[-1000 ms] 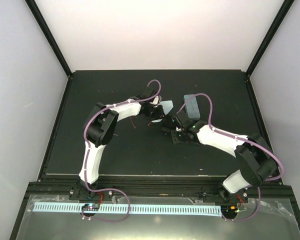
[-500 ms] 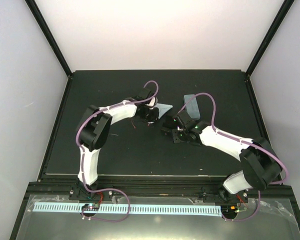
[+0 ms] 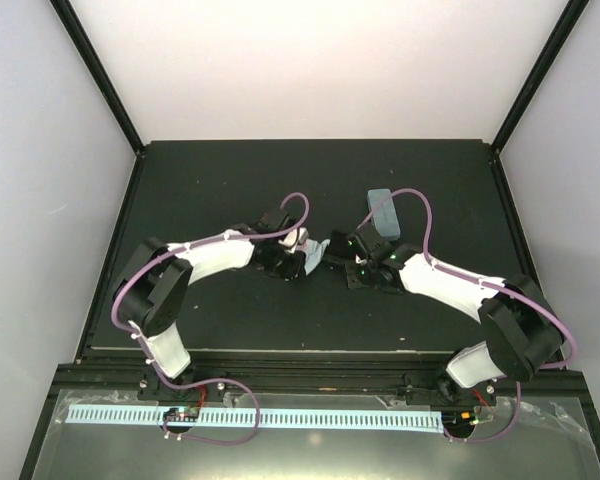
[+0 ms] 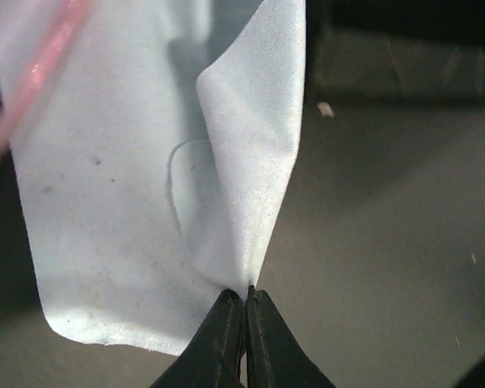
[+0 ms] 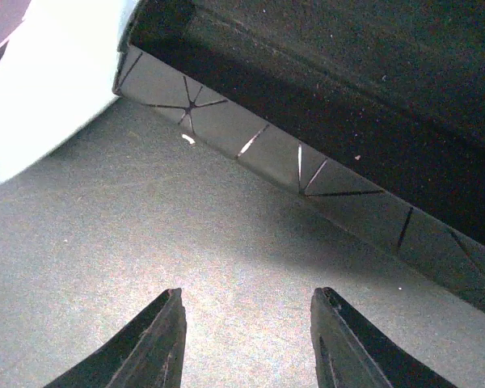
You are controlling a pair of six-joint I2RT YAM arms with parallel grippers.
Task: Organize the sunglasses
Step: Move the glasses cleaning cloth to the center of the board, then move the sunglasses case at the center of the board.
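Left gripper (image 4: pixel 246 295) is pinching a raised fold of the light blue cloth (image 4: pixel 129 186), its jaws pressed together on the fabric at the bottom centre of the left wrist view. An arm of the red sunglasses (image 4: pixel 32 81) is showing there as a blurred red strip slanting across the upper left corner in front of the cloth; whether it is touching the cloth cannot be told, and the lenses are falling outside the frame.

From the top camera the cloth is appearing only as a small pale patch at mid-frame between the two wrists. The red frame is not showing there, and the black pair cannot be picked out against the dark table (image 3: pixel 230 180). That view alone is showing the pale blue case (image 3: pixel 380 212), lying just above and right of centre beside the right arm.

Right gripper (image 5: pixel 248 295) is hanging over bare table with its jaws apart and nothing between them. It is facing a black case (image 5: pixel 307 174) with a cracked grey edge running diagonally across its own view.
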